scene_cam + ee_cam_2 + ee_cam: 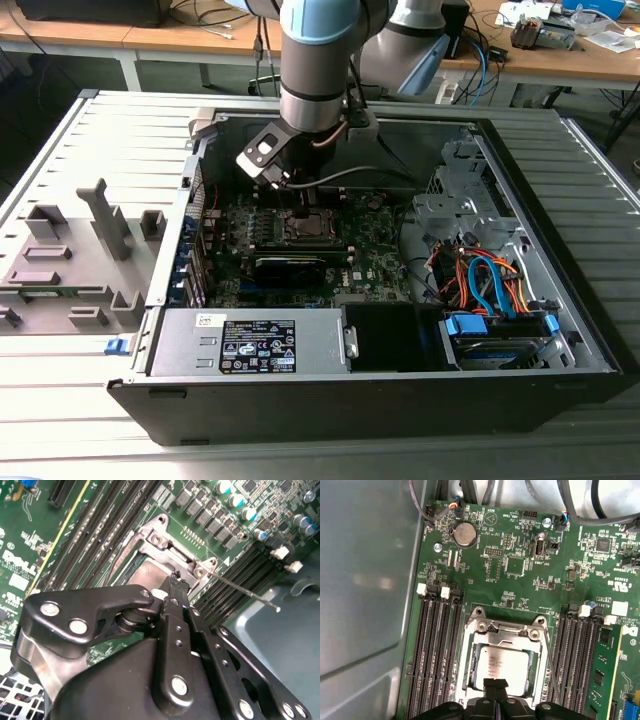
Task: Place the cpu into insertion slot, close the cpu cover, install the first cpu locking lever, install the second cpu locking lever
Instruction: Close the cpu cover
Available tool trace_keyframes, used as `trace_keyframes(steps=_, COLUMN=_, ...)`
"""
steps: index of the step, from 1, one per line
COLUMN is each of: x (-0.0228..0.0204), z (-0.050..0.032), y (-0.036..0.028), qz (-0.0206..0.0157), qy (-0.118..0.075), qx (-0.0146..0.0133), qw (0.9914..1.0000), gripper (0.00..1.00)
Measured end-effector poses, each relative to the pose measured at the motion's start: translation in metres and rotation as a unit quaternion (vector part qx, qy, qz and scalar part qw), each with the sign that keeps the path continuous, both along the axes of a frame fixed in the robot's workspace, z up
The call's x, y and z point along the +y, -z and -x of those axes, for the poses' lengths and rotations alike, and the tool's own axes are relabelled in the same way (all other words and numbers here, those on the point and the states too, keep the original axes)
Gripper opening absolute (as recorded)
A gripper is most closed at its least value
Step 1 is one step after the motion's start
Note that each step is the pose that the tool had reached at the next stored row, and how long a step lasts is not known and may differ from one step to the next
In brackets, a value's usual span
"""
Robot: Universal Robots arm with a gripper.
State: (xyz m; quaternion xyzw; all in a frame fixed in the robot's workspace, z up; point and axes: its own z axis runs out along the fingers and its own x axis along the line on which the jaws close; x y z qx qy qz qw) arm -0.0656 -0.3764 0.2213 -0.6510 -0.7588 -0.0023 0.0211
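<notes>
The cpu (504, 661), a dull silver square, lies in the insertion slot (466, 677) on the green motherboard. The cpu cover (492, 630), a silvery frame, lies down around it. In the first wrist view my gripper (495, 685) is shut, its black tips together over the near edge of the chip. The second wrist view has the same tips (175, 582) over the socket's metal frame (160, 542). One thin locking lever (245, 592) stands out free from the socket corner; in the first wrist view this lever (549, 655) runs along the socket's side. In the exterior view the gripper (300, 197) hangs right over the socket (308, 228).
Black memory slots (437, 650) flank the socket on both sides, and one green memory module (602, 670) is fitted. The open computer case (180, 260) walls in the board. A power supply (250, 345) sits at the case's near side, and bundled cables (490, 285) sit toward the exterior view's right.
</notes>
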Motion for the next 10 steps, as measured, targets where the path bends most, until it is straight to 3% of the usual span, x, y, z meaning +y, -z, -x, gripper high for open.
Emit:
trace_keyframes(steps=2, x=-0.0001, z=-0.006, y=-0.0008, qz=0.0001, qy=0.0, qx=0.0028, qw=1.0, gripper=0.11)
trace_keyframes(steps=7, x=0.0, z=-0.0083, y=-0.0042, qz=0.0, qy=0.0, qx=0.0032, qw=0.99999, gripper=0.11)
trace_keyframes(steps=10, x=0.0, z=-0.0084, y=-0.0099, qz=0.0, qy=0.0, qx=0.0032, qw=0.99999, gripper=0.11)
